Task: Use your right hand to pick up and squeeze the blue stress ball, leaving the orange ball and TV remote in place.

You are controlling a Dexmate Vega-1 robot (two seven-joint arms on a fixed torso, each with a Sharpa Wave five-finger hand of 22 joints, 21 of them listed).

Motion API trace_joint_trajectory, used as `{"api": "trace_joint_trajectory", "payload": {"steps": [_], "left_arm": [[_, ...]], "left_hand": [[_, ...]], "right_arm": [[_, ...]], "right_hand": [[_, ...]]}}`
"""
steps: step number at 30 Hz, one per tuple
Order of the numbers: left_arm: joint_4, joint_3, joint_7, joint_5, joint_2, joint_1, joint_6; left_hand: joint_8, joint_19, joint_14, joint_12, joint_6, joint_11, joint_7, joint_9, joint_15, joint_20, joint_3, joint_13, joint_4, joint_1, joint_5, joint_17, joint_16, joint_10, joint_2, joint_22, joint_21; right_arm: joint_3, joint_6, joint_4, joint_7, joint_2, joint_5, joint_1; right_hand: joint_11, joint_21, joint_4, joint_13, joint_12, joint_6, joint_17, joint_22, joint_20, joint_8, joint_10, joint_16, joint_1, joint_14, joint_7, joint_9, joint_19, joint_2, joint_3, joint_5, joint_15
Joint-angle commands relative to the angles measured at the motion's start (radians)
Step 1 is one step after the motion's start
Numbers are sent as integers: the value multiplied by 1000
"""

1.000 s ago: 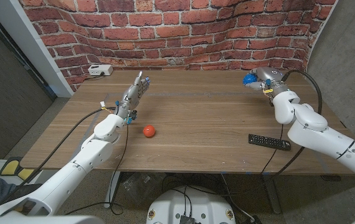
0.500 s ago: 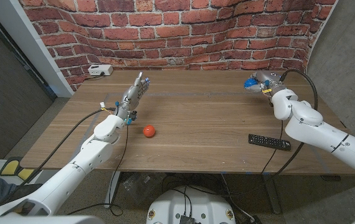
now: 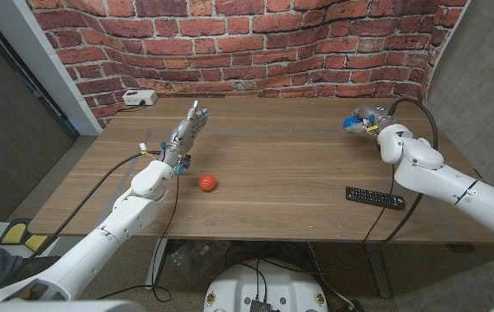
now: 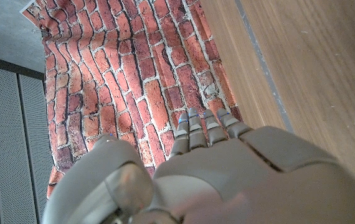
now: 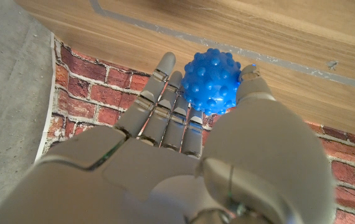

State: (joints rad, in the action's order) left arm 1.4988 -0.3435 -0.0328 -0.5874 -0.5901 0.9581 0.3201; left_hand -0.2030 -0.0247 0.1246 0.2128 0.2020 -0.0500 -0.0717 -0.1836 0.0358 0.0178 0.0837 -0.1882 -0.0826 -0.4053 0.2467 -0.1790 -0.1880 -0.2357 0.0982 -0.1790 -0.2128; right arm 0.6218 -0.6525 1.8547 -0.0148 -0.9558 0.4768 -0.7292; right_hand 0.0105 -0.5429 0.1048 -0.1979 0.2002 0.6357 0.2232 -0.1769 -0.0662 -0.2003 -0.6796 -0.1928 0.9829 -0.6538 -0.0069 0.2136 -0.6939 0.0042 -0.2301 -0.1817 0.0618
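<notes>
So we're at a long wooden table (image 3: 282, 165) with visible plank grain, pushed up against a red brick wall (image 3: 256, 43); there's grey paneling off to the left side and a grey wall on the right. Our right hand (image 3: 370, 117) is up near the table's far right edge, and it's got the blue ball (image 5: 212, 79) — a knobbly, bumpy one — pinched between the thumb and the fingers, so it's clamped on that. In the head view we can just see the ball poking out of the hand as a blue spot. Our left hand (image 3: 188, 132) is over the left part of the table, fingers straight and close together, holding nothing. The orange ball (image 3: 207, 182) sits on the wood just beside the left forearm, and the remote (image 3: 374, 197) lies near the front right edge, close to our right arm. A small white box (image 3: 139, 98) sits at the far left corner by the wall.
</notes>
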Motion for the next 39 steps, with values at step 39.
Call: {"api": "trace_joint_trajectory", "payload": {"steps": [39], "left_arm": [[11,-1,-4,0,-4,10,-7]], "left_hand": [[1,-3,11,-4,7,1,-6,-5,-2,3,9,-6,4,-15,-10,-5,-1,-8,2,-4,5]], "right_arm": [[158,-35,-215,-87,86,-17,139]], "right_hand": [[12,20,-1,-3,0,-44,-3,-2,-94,8,40,-2,-24,37,8,0,23,0,5,-4,18]]}}
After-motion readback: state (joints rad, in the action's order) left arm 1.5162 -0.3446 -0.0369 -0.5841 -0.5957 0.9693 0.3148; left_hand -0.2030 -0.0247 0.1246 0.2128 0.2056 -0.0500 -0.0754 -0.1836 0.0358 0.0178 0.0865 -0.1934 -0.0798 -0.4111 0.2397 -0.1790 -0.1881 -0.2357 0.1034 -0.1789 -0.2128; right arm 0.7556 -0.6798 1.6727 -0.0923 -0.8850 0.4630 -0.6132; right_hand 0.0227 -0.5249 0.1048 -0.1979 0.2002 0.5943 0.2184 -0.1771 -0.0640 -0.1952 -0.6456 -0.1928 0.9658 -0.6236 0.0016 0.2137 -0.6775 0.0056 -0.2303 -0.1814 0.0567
